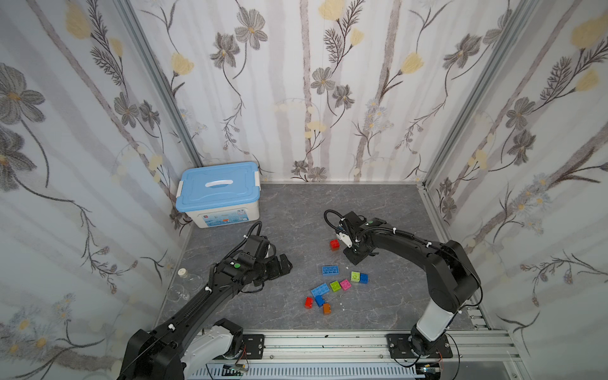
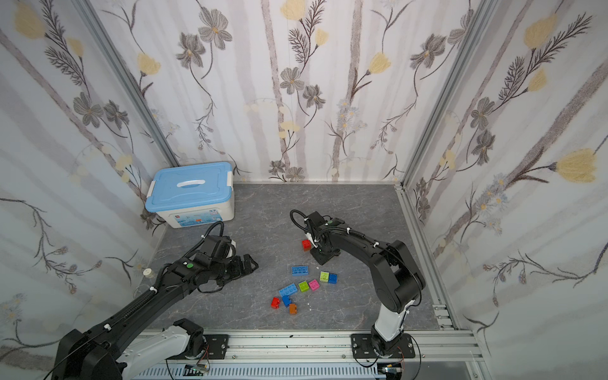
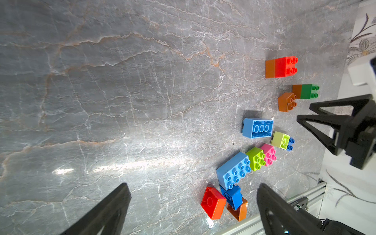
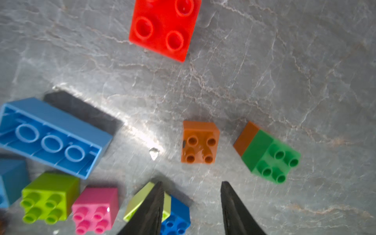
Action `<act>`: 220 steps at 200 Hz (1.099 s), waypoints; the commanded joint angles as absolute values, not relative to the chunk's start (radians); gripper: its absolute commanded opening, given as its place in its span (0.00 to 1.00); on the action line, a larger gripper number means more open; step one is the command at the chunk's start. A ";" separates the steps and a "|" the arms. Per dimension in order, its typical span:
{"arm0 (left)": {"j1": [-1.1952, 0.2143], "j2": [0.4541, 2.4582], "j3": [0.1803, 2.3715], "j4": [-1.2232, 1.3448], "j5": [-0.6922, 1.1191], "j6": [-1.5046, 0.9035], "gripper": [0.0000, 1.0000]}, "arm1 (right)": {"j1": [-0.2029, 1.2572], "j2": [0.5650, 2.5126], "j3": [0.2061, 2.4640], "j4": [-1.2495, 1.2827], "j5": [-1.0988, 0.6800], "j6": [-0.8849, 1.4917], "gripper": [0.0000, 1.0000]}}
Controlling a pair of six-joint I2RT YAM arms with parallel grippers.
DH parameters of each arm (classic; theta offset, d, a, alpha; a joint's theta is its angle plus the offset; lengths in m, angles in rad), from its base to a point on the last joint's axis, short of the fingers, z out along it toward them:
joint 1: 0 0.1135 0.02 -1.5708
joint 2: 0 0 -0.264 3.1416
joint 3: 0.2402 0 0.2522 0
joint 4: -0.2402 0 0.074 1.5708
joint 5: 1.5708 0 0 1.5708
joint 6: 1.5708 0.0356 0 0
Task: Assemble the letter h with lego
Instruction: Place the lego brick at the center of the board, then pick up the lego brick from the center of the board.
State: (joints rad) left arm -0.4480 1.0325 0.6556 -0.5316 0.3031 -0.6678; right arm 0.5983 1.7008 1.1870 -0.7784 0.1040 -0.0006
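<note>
The right gripper hangs low over the grey table, its jaws partly apart with only bare surface between them, holding nothing. Just ahead sits a single orange brick, beside it an orange-and-green pair, and farther out a red brick. A lime-and-blue pair lies close under one finger, whether touching I cannot tell. A sideways drift could shove it into the loose lego cluster beside it. The left gripper hovers spread wide, empty, and no h is formed yet
</note>
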 commanded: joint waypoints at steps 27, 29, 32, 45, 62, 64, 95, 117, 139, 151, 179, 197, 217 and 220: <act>-0.457 1.053 0.650 -0.477 0.323 -0.673 1.00 | 0.589 1.455 1.009 -0.770 0.277 0.513 0.47; -0.458 1.054 0.650 -0.475 0.322 -0.673 1.00 | 0.590 1.443 0.999 -0.768 0.277 0.530 0.47; -0.459 1.057 0.653 -0.474 0.321 -0.673 1.00 | 0.590 1.425 0.985 -0.766 0.275 0.552 0.47; -0.468 1.074 0.659 -0.472 0.312 -0.672 1.00 | 0.591 1.360 0.907 -0.733 0.237 0.627 0.47; -0.480 1.098 0.672 -0.472 0.299 -0.667 1.00 | 0.593 1.317 0.836 -0.695 0.197 0.705 0.47; -0.481 1.101 0.673 -0.472 0.298 -0.666 1.00 | 0.593 1.315 0.830 -0.692 0.192 0.709 0.48; -0.502 1.145 0.689 -0.465 0.287 -0.666 1.00 | 0.590 1.392 0.820 -0.669 0.137 0.719 0.49; -0.513 1.163 0.694 -0.467 0.280 -0.666 1.00 | 0.590 1.455 0.827 -0.626 0.050 0.730 0.50; -0.519 1.162 0.693 -0.477 0.270 -0.663 1.00 | 0.590 1.485 0.828 -0.605 0.029 0.740 0.51; -0.520 1.156 0.690 -0.484 0.263 -0.660 1.00 | 0.590 1.491 0.829 -0.602 0.029 0.738 0.52; -0.520 1.149 0.684 -0.489 0.258 -0.657 1.00 | 0.591 1.503 0.827 -0.603 0.033 0.735 0.52; -0.520 1.150 0.684 -0.489 0.257 -0.657 1.00 | 0.590 1.514 0.821 -0.598 0.036 0.731 0.52; -0.519 1.153 0.684 -0.485 0.258 -0.658 1.00 | 0.590 1.533 0.819 -0.594 0.045 0.724 0.51; -0.520 1.153 0.683 -0.485 0.257 -0.659 1.00 | 0.590 1.535 0.817 -0.593 0.047 0.723 0.51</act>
State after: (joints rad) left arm -0.5198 1.1519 0.6842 -0.4824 0.2668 -0.6609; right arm 0.5896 1.5185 0.8211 -0.6029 0.0303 0.7139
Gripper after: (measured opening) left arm 0.997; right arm 0.515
